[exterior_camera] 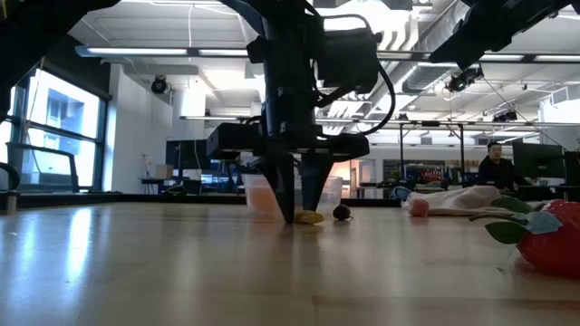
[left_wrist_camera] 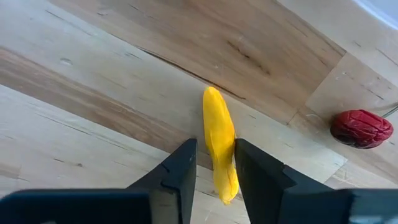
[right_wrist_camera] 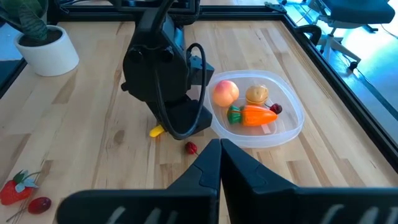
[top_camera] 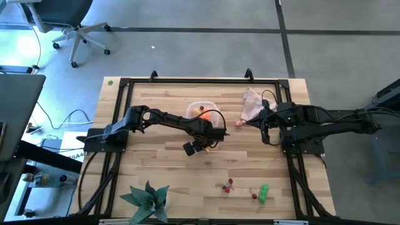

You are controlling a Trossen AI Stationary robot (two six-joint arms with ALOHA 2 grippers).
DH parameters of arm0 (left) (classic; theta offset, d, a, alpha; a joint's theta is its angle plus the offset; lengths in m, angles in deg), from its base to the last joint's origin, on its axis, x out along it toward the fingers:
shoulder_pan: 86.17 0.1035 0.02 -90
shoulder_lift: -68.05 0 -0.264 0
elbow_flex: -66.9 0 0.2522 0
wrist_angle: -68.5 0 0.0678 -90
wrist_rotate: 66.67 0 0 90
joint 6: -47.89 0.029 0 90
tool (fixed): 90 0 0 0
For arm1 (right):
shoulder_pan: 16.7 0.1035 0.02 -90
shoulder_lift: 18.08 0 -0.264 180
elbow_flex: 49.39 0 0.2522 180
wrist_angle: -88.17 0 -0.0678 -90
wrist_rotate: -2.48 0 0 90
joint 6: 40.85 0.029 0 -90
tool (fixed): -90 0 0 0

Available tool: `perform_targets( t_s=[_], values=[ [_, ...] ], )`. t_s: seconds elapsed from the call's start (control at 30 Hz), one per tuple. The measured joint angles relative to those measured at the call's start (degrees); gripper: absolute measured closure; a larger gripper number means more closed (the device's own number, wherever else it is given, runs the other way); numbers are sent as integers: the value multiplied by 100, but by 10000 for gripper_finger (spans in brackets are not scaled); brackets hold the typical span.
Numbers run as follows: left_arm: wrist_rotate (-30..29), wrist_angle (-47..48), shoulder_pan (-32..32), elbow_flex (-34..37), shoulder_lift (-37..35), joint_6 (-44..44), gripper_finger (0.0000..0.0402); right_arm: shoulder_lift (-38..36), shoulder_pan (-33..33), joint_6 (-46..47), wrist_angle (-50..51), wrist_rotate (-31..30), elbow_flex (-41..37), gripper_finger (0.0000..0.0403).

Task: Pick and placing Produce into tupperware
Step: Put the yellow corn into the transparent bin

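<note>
A yellow stick lies flat on the wooden table, also seen in the low view. My left gripper points down over it, open, one finger on each side of the stick's near half, fingertips at the table top. The clear tupperware stands just beyond it and holds a peach-coloured ball, a tan potato, an orange carrot and a dark cherry. A red cherry lies on the table beside the stick. My right gripper is shut and empty, at the right by the cloth. My left gripper's fingers come from above and stand across the yellow stick, which lies on the table. One finger stands right against the stick's side; a thin gap shows at the other finger. I cannot tell whether it touches the stick.
A pinkish-beige cloth lies at the far right with a pink-red piece beside it. Red cherries and a green pepper lie near the front edge. A potted fake plant stands at the front left. A person shows beyond the table.
</note>
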Motion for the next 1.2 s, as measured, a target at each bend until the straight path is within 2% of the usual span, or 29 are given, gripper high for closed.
perform_targets(
  t_s=[0.6, 1.1, 1.2],
  values=[
    [-66, 74, -3, 2, 2, 44, 356, 0, -2, -2, 2, 0, 0, 402],
    [-85, 105, -1, -14, 3, 138, 355, 0, -1, -2, 1, 0, 0, 402],
    [-318, 532, 6, -277, 32, 339, 355, -2, -2, -1, 2, 0, 0, 402]
  ],
)
